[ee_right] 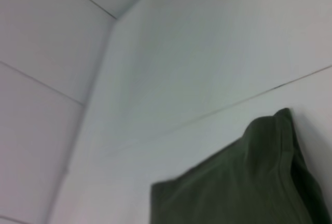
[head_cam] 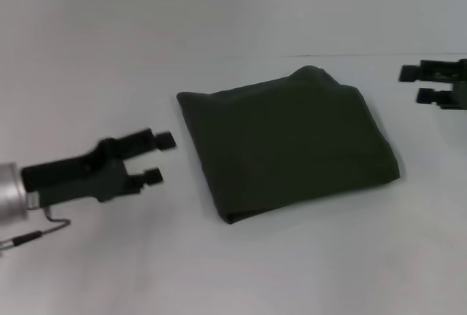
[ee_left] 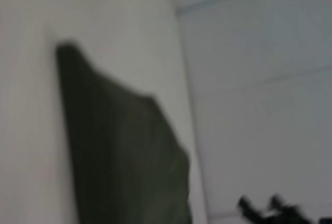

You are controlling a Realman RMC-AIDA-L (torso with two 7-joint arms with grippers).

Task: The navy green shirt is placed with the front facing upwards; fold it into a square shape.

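Observation:
The navy green shirt (head_cam: 288,140) lies folded into a rough square in the middle of the white table, plain dark cloth on top. It also shows in the left wrist view as a dark slab, the shirt (ee_left: 124,156), and in the right wrist view by one corner, the shirt (ee_right: 244,182). My left gripper (head_cam: 159,158) hovers just left of the shirt, open, holding nothing and apart from the cloth. My right gripper (head_cam: 412,85) is at the far right edge, beyond the shirt's far right corner, open and empty.
The white table (head_cam: 109,52) stretches all around the shirt. A thin cable (head_cam: 36,236) hangs below my left arm. The other arm's gripper (ee_left: 270,208) shows far off in the left wrist view.

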